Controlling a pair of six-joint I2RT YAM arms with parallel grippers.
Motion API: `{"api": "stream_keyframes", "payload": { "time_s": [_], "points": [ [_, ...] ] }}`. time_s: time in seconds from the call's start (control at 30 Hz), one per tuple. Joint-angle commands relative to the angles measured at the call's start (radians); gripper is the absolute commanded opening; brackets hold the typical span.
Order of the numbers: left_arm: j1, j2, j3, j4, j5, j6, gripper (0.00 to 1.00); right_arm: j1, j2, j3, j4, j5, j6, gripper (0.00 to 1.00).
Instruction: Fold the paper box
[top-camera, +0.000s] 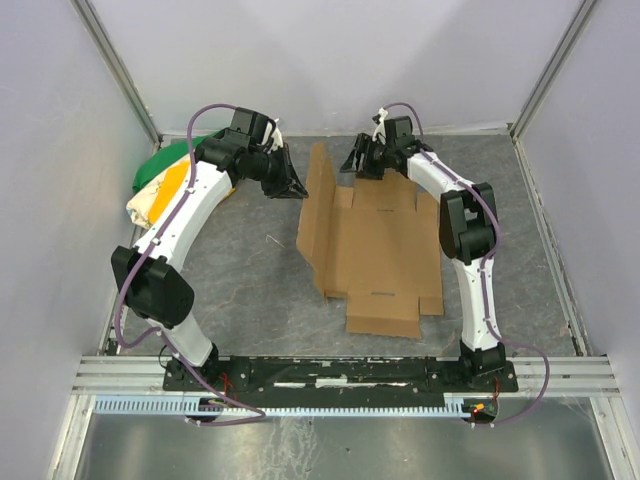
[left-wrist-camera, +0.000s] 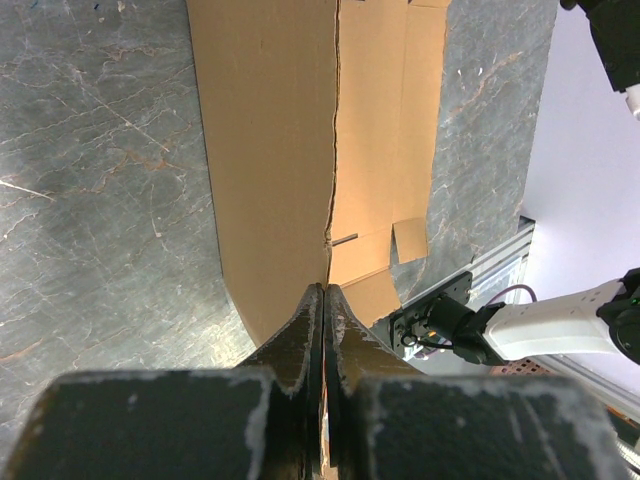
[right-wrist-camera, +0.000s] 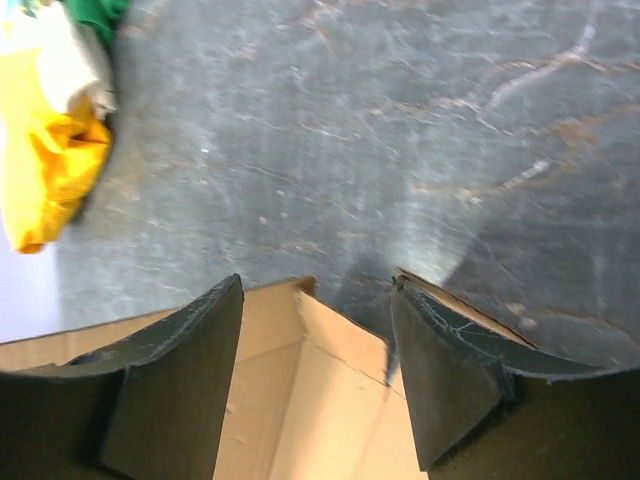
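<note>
On the grey table (top-camera: 240, 270), between the two arms: paper box (top-camera: 385, 250), hardly begun. Done so far, judging by the lie of it: only the left flap (top-camera: 320, 190), lifted off the table and standing near upright along its crease. Left to do, by the look of things: nearly all of it, with the remaining side and end panels to be raised, walls to be turned in, tabs to be tucked into slots, and no closed shape yet anywhere

Plain brown corrugated cardboard, one wide die-cut sheet, spread flat apart from that raised flap. Creases scored across it, small slots towards the far and near ends, stepped notches at the corners, a narrower panel at the near edge. Clean, with no tears visible

Left fingers (left-wrist-camera: 295, 345) pressed tight together, tips right at the edge of the raised flap. Impossible to say from either view whether a sliver of cardboard nipped between them or merely touched. Right fingers (right-wrist-camera: 190, 370) spread wide above the far edge of the sheet, a cardboard corner showing in the gap below, nothing clamped. Off to the far left, well apart from the box and beside the left arm: green, yellow and white cloth bundle (top-camera: 160, 185), no part of the job
</note>
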Motion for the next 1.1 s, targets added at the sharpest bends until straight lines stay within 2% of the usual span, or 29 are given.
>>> {"api": "stream_keyframes", "payload": {
  "time_s": [0.0, 0.23, 0.47, 0.7, 1.07],
  "points": [
    [0.001, 0.003, 0.032, 0.002, 0.027, 0.024, 0.03, 0.004, 0.046, 0.021, 0.196, -0.180, 0.152, 0.67],
    [0.001, 0.009, 0.031, 0.001, 0.027, 0.026, 0.03, 0.004, 0.069, -0.017, 0.211, -0.207, 0.167, 0.59],
    [-0.001, 0.016, 0.039, 0.002, 0.027, 0.022, 0.03, 0.004, 0.042, -0.036, 0.062, -0.158, 0.078, 0.52],
    [0.000, 0.012, 0.039, 0.002, 0.019, 0.021, 0.03, 0.004, -0.053, -0.162, 0.010, -0.065, 0.032, 0.48],
    [-0.001, 0.022, 0.053, 0.013, 0.024, 0.017, 0.03, 0.005, -0.224, -0.319, -0.030, -0.070, -0.005, 0.42]
  ]
}}
